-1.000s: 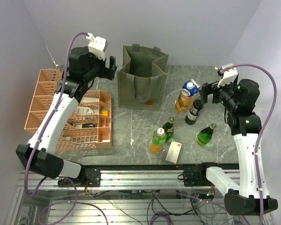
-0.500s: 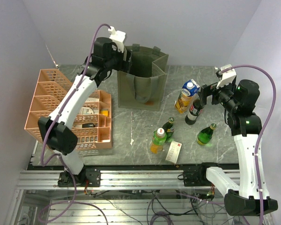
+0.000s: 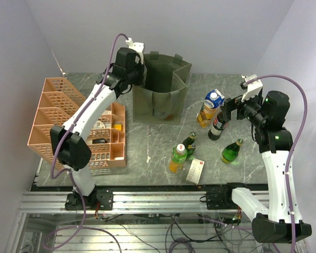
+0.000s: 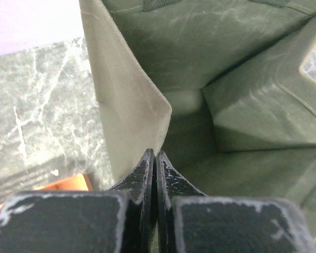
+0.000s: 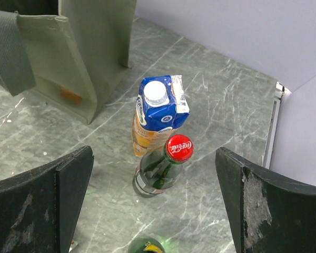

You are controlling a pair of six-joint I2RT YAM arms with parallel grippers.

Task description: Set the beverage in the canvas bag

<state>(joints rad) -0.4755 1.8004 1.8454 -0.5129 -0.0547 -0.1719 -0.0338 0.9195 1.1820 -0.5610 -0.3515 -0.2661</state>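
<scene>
The left gripper [image 4: 156, 158] is closed tight at the bag [image 4: 127, 100], on its left rim, with fabric apparently pinched between (the view is tight). The right gripper [image 5: 154, 182] is spread wide above a bottle [image 5: 163, 166], which stands untouched beside a carton [image 5: 157, 113] on the table [image 5: 216, 100], well outside the bag.
</scene>
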